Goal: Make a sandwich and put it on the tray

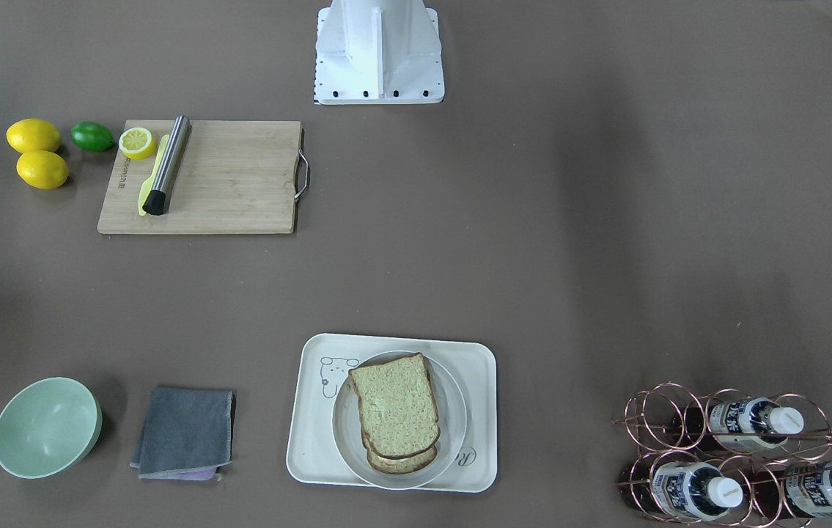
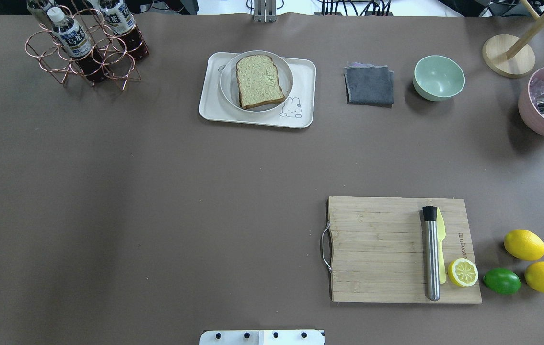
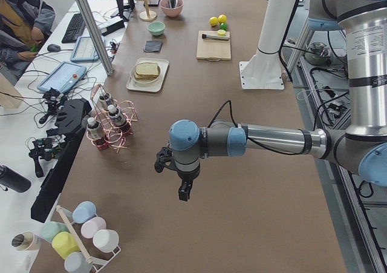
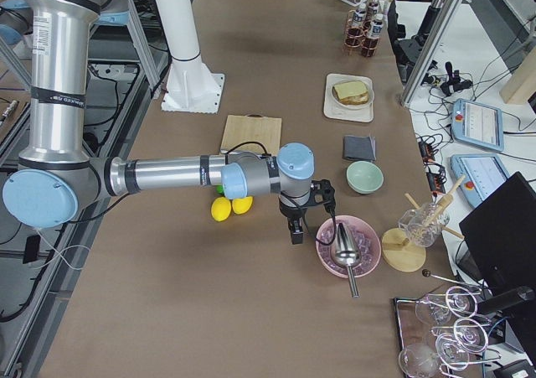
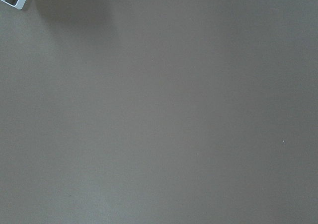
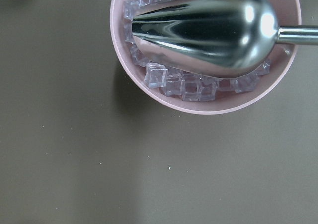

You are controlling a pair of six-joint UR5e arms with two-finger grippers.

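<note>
The sandwich [image 1: 394, 414], stacked brown bread slices, lies on a round white plate [image 1: 454, 434] that stands on the cream tray [image 1: 307, 440] with the bear drawing. It also shows in the overhead view [image 2: 259, 80] on the tray [image 2: 210, 109]. The egg is hidden between the slices. My left gripper [image 3: 181, 191] hangs over bare table far from the tray, and I cannot tell if it is open or shut. My right gripper [image 4: 295, 234] hangs beside a pink bowl [image 4: 347, 245], and I cannot tell its state.
A wooden cutting board [image 2: 377, 249] carries a steel rod [image 2: 431, 254], a yellow knife and a half lemon [image 2: 463, 272]. Lemons and a lime [image 2: 502, 281] lie beside it. A green bowl [image 2: 438, 76], grey cloth [image 2: 369, 85] and bottle rack [image 2: 85, 48] stand near the tray.
</note>
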